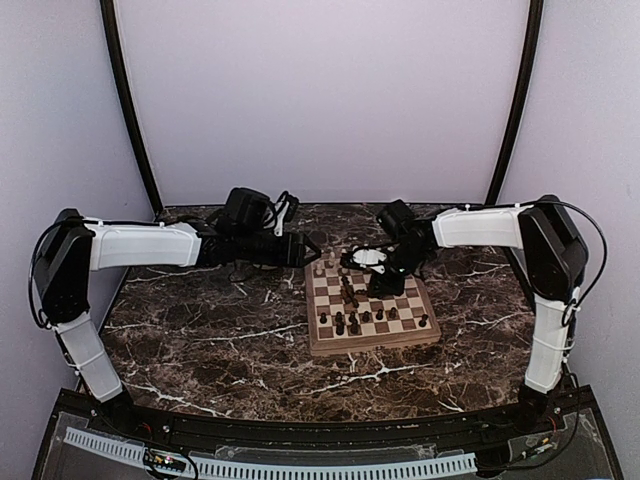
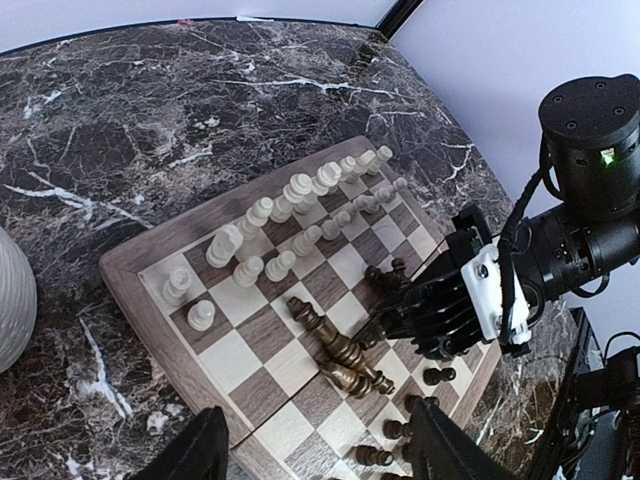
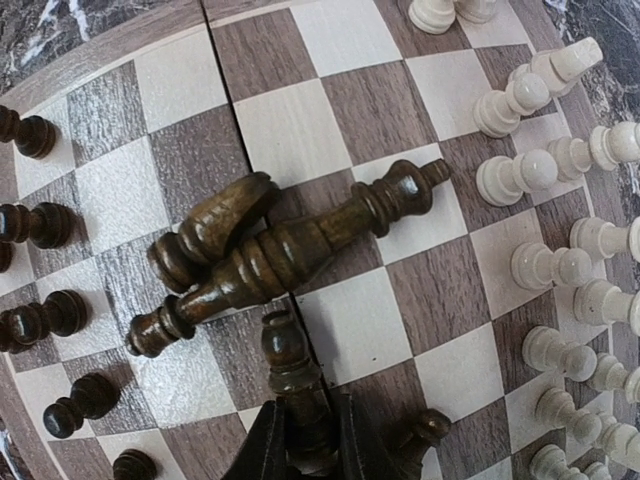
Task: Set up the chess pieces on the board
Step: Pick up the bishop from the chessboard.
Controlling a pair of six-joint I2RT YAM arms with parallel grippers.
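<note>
The board (image 1: 370,343) lies right of the table's middle. Cream chess pieces (image 2: 290,215) stand in two rows along its far side, and dark pawns (image 3: 45,225) stand along the near side. Two larger dark pieces (image 3: 290,250) lie toppled against each other in mid-board. My right gripper (image 3: 305,440) is shut on a dark piece (image 3: 285,355) just beside the toppled pair. It reaches in over the board (image 2: 130,275) from the right. My left gripper (image 2: 320,460) hangs open above the board's left corner with nothing between its fingers.
A cream mug (image 2: 12,300) stands on the marble off the board's left side. Another dark piece (image 3: 430,430) sits close by the right gripper's fingers. Dark marble tabletop (image 1: 200,340) surrounds the board, with walls behind.
</note>
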